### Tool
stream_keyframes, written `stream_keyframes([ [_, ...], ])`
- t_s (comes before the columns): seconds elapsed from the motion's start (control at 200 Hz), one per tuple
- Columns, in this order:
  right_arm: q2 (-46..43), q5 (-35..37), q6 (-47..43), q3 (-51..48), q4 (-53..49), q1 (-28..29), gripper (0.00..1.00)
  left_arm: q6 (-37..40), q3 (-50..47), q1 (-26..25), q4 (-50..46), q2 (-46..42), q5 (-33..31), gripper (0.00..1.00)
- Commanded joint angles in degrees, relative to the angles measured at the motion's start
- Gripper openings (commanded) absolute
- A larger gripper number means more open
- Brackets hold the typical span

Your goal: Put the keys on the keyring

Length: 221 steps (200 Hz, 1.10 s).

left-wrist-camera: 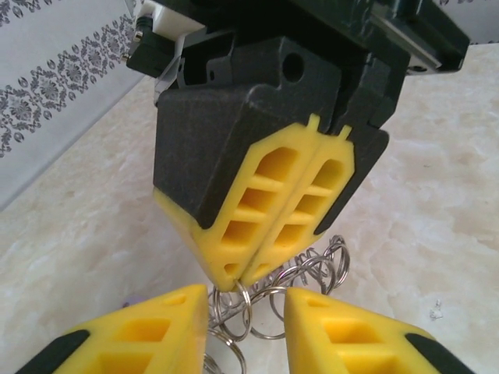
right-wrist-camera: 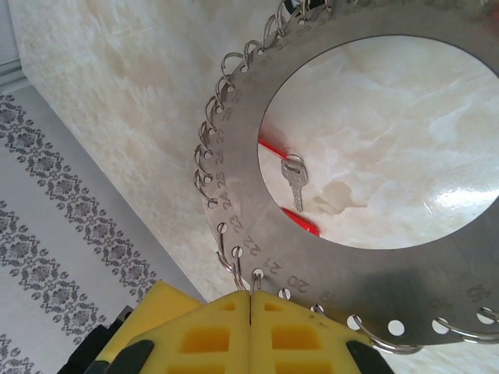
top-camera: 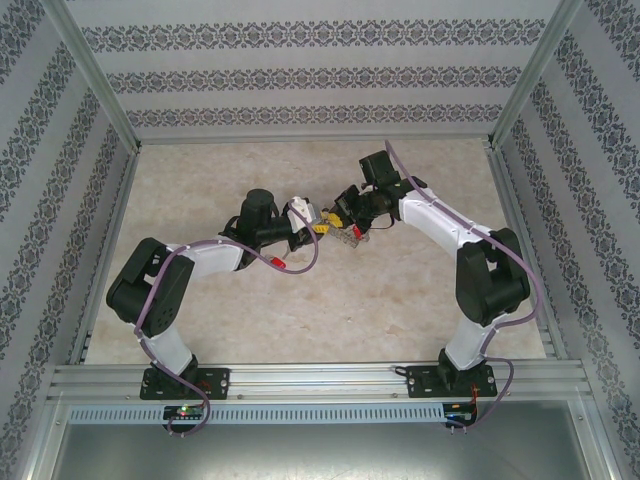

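Progress looks partial to us. We see the right gripper [right-wrist-camera: 249, 300] with its yellow pads pressed together on the rim of the keyring [right-wrist-camera: 234, 167], a flat, silvery-grey metal ring plate with numbered holes and small wire loops [left-wrist-camera: 316, 265] threaded along its outer edge. It holds the plate clear of the pale marbled tabletop [top-camera: 330, 330], near the middle of the table where the two arms meet. The left gripper [left-wrist-camera: 245, 315] faces it nose to nose. Its yellow fingers are a narrow way apart, with a few of those loops in the gap between them and no key there.

Through the plate's wide opening, in the right wrist view, we see one small silver key [right-wrist-camera: 294, 183] with thin red pieces [right-wrist-camera: 306, 224] just beside it. From this angle we cannot tell whether it hangs from a loop or lies on the tabletop below. In the top view a small red piece [top-camera: 278, 263] lies on the tabletop by the left forearm, apart from the keyring.

We judge the first part done: the keyring is lifted and steadied for the other arm. A red-headed key already hangs at the keyring's edge, by the right gripper. Some of the work is left: picking up each remaining key, bringing it to a loop and threading it on.
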Motion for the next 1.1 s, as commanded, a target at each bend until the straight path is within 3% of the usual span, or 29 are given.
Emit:
stream_keyframes([
  [0.0,-2.7,0.8,2.3,1.0,0.3,0.4,0.0,2.0,1.8,-0.4,-2.0,0.1,-1.3,0.29],
  [0.265,-3.8,1.5,6.4,-0.3,1.9,1.2,0.0,1.8,2.7,-0.5,-2.6,0.9,-1.3,0.36],
  [0.55,-4.7,2.5,8.1,-0.2,2.3,2.2,0.0,2.8,3.7,-0.5,-3.9,1.0,-2.7,0.19],
  [0.665,-5.4,3.0,8.5,-0.9,2.4,2.2,0.0,3.6,3.4,-0.4,-4.8,0.4,-3.2,0.0],
  [0.814,-7.9,5.2,7.5,-3.4,2.4,1.6,0.0,4.1,1.7,-0.4,-2.9,-1.1,-4.6,0.0],
  [0.984,-12.7,4.5,3.8,-8.0,7.3,-2.4,0.25,-0.8,4.2,1.6,-3.7,-3.0,1.2,0.0],
  [1.099,-16.0,5.6,-5.0,-7.2,5.1,-4.8,0.28,-0.1,6.3,1.7,-5.7,-4.2,3.1,0.0],
])
